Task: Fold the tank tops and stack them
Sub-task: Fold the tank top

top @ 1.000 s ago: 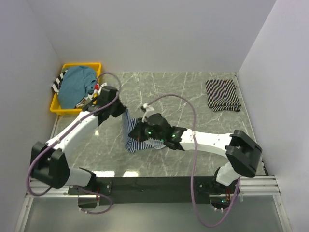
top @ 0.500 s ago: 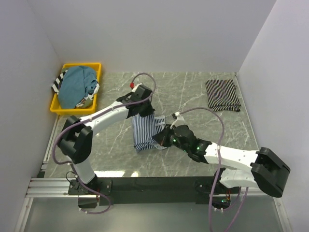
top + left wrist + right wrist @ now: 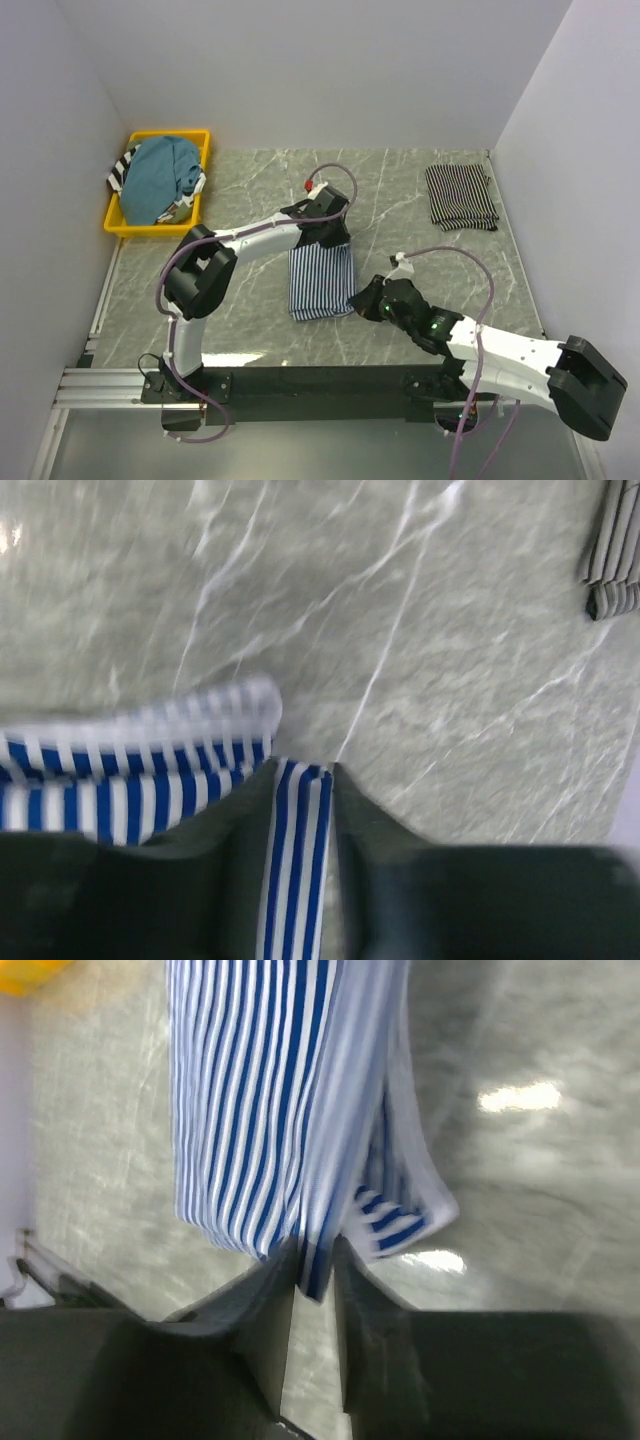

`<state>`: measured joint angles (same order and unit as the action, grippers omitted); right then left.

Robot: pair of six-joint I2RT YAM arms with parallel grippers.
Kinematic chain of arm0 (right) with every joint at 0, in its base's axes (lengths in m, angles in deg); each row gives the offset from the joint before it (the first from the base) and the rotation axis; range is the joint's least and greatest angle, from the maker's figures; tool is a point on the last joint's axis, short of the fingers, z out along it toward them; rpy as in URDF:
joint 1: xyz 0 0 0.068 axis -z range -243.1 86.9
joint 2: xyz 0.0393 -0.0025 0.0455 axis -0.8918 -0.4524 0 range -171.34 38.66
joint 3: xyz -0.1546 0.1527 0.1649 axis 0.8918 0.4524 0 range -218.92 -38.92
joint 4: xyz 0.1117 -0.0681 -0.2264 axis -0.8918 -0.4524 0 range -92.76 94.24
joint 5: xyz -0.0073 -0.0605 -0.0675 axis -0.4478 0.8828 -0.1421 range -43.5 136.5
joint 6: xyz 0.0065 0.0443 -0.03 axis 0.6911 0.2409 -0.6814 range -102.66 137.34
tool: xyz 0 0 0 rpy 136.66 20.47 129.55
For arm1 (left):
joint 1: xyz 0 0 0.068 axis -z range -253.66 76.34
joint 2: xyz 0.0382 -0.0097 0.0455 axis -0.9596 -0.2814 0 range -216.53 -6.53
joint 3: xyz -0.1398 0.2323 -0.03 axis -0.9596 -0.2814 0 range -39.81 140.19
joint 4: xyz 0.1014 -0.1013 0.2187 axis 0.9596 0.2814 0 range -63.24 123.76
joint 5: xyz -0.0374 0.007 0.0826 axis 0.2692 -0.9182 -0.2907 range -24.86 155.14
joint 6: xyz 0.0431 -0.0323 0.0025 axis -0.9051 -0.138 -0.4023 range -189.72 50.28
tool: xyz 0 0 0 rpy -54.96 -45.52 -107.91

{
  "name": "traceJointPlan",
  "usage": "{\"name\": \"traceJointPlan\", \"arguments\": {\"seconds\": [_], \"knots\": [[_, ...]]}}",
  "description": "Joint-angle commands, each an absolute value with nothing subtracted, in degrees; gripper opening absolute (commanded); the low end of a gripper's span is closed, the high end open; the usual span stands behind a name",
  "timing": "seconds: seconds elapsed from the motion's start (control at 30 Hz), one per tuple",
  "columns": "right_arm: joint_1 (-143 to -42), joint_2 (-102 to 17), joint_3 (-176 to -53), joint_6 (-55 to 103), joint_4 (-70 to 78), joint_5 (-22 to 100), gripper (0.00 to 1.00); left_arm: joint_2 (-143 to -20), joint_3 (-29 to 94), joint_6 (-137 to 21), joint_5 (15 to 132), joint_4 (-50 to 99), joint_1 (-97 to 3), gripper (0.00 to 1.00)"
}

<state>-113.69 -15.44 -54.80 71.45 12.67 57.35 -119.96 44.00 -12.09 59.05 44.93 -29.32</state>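
A blue-and-white striped tank top (image 3: 322, 285) lies folded flat on the marble table, a little left of centre. My left gripper (image 3: 335, 238) is at its far edge. In the left wrist view its jaws (image 3: 303, 775) stand parted, with a flat strip of the striped fabric (image 3: 295, 860) lying between them. My right gripper (image 3: 362, 303) sits at the top's near right corner. Its jaws (image 3: 315, 1260) are slightly apart, with the fabric's folded edge (image 3: 270, 1090) loose between the tips. A black tank top with thin white stripes (image 3: 461, 196) lies folded at the back right.
A yellow bin (image 3: 170, 133) at the back left holds a teal top (image 3: 160, 180) and a black-and-white striped piece (image 3: 120, 175). White walls close in the table on the left, back and right. The folded black top's edge (image 3: 612, 560) shows in the left wrist view.
Both arms swept to the right with the striped top, which went from bunched and lifted to flat on the table. Both sets of jaws have loosened.
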Motion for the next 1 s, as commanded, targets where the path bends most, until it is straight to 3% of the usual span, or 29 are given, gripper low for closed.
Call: {"name": "traceJointPlan", "arguments": {"seconds": [0.0, 0.1, 0.17, 0.4, 0.63, 0.8, 0.97], "knots": [[-113.5, -12.0, -53.7, 73.6, 7.9, 58.9, 0.32, -119.4, 46.8, -13.3, 57.8, 35.2, -30.2, 0.39], [-113.1, -9.8, -54.7, 74.2, 3.5, 60.5, 0.49, -117.4, 46.5, -15.1, 59.0, 34.2, -30.2, 0.49], [-113.1, -7.3, -55.4, 74.6, -0.7, 61.7, 0.53, -115.4, 45.5, -16.4, 58.7, 33.3, -30.2, 0.53], [-113.1, -5.2, -63.2, 69.9, -8.7, 62.9, 0.60, -101.7, 36.7, -15.7, 53.3, 41.7, -32.7, 0.49], [-117.1, -15.2, -67.2, 68.9, -4.9, 57.4, 0.50, -92.7, 20.6, -18.9, 56.4, 39.5, -36.7, 0.36], [-120.0, -18.8, -65.5, 71.2, -2.5, 57.8, 0.31, -98.3, 23.7, -27.2, 64.7, 40.3, -38.1, 0.34], [-120.0, -25.5, -64.5, 73.3, 1.1, 58.4, 0.29, -103.8, 25.1, -28.9, 68.4, 41.3, -38.2, 0.32]]}}
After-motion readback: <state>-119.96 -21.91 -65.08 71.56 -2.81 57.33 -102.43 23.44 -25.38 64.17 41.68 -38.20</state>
